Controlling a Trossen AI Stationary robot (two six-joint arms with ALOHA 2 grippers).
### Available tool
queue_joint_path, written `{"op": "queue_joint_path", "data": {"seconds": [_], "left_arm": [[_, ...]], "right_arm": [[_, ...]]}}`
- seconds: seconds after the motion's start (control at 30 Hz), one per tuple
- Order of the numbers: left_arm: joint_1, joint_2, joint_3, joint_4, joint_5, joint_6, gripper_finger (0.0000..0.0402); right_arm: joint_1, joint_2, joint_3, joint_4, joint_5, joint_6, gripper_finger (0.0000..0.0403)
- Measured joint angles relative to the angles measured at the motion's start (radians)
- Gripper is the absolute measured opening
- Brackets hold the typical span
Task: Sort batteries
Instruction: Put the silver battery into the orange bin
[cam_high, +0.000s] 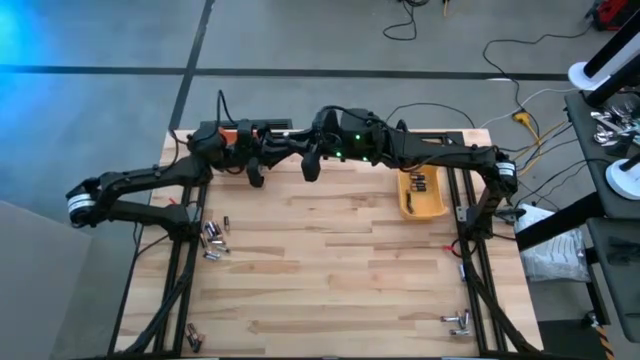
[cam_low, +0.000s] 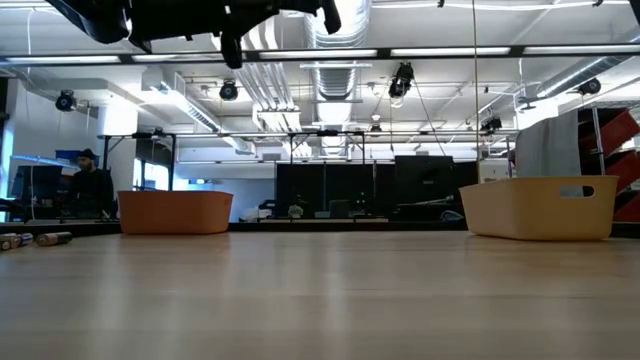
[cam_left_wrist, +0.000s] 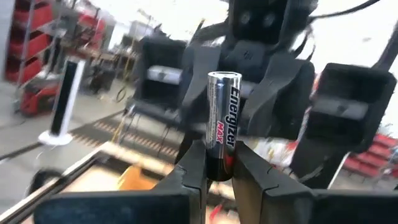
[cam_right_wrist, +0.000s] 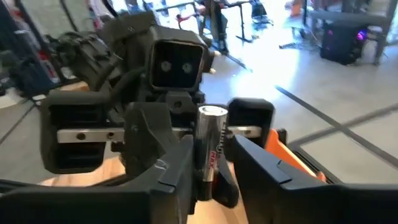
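Note:
One battery, silvery on top and dark below with red lettering, stands upright between both grippers high above the far edge of the table. My left gripper and my right gripper face each other there, the left shut on it and the right opening. In the high view the left gripper and the right gripper are close together, and the battery itself cannot be made out. Loose batteries lie flat on the table near its left edge. My left gripper pinches the battery's dark lower end between its two fingers, which lie across it. The battery stands upright above the fingers, lifted clear, its silvery top free. My right gripper comes from the opposite side. Its fingers lie across the battery's lower half, one on each side, opening off it. The silvery cap rises above them.
An orange bin stands at the far left, partly under the left arm. A yellow bin at the far right holds a few batteries. More batteries lie near the table's near left corner and near right corner. A person is in the room behind the table.

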Motion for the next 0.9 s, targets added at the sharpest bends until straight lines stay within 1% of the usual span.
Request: {"op": "queue_joint_path", "data": {"seconds": [0.07,0.13,0.17,0.23,0.3,0.33,0.4,0.43,0.5,0.53,0.6,0.67,0.7,0.77,0.9], "left_arm": [[0.033,-0.030,0.003,-0.102,-0.001,0.031,0.0028],[0.080,-0.065,0.037,-0.282,-0.012,0.100,0.0028],[0.109,-0.082,0.063,-0.406,-0.031,0.149,0.0028],[0.167,-0.095,0.130,-0.690,-0.118,0.247,0.0028],[0.236,-0.070,0.203,-0.963,-0.230,0.301,0.0028],[0.278,-0.048,0.236,-1.079,-0.282,0.311,0.0028],[0.352,0.005,0.278,-1.240,-0.358,0.335,0.0028],[0.383,0.031,0.289,-1.273,-0.379,0.358,0.0028],[0.437,0.081,0.292,-1.288,-0.399,0.408,0.0028],[0.465,0.109,0.292,-1.293,-0.400,0.395,0.0028],[0.542,0.182,0.297,-1.334,-0.373,0.284,0.0028],[0.613,0.254,0.298,-1.376,-0.327,0.231,0.0028],[0.638,0.283,0.297,-1.371,-0.317,0.215,0.0028],[0.661,0.325,0.295,-1.338,-0.309,0.178,0.0028],[0.666,0.371,0.294,-1.277,-0.306,0.114,0.0028]], "right_arm": [[0.000,-0.004,0.012,-0.023,0.022,0.005,0.0122],[-0.001,-0.018,0.038,-0.064,0.030,-0.006,0.0135],[-0.001,-0.024,0.054,-0.084,0.030,-0.014,0.0141],[0.000,-0.041,0.087,-0.146,0.030,-0.018,0.0150],[0.000,-0.047,0.120,-0.236,0.030,-0.013,0.0155],[0.002,-0.047,0.136,-0.286,0.030,-0.013,0.0157],[0.007,-0.047,0.158,-0.393,0.030,-0.005,0.0158],[0.009,-0.046,0.165,-0.428,0.030,0.004,0.0157],[0.016,-0.046,0.169,-0.479,0.030,0.025,0.0152],[0.019,-0.047,0.168,-0.496,0.030,0.038,0.0149],[0.025,-0.047,0.163,-0.529,0.030,0.068,0.0142],[0.030,-0.046,0.155,-0.549,0.029,0.089,0.0134],[0.033,-0.046,0.152,-0.551,0.029,0.091,0.0131],[0.036,-0.046,0.150,-0.557,0.029,0.085,0.0124],[0.036,-0.046,0.148,-0.559,0.029,0.063,0.0111]]}}
